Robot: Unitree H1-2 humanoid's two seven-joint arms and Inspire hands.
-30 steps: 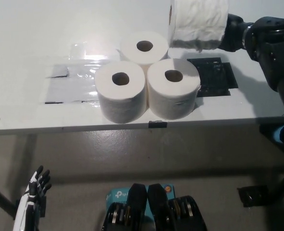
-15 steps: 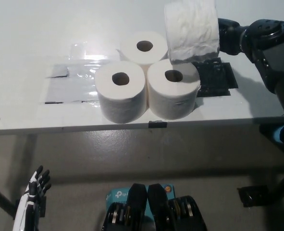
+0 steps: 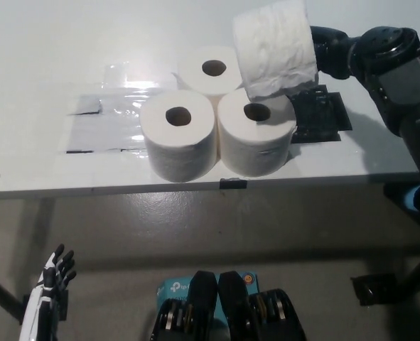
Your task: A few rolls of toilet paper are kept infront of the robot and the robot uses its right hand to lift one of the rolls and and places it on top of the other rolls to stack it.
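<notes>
Gripping a light, squashy toilet paper roll (image 3: 275, 48) by its end, the black right robot hand (image 3: 325, 55) carries it at one o'clock above three bench (image 3: 39, 57) rolls (image 3: 217, 117).

The light is bright and comes from above. Strong glare shines on the clear plastic sheet (image 3: 121, 106) on the white table (image 3: 53, 42). Floor below is dimmer; picture is slightly soft.

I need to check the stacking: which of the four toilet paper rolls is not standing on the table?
The roll held in the black right hand. It hangs tilted above the three standing rolls, whose core holes face up.
</notes>
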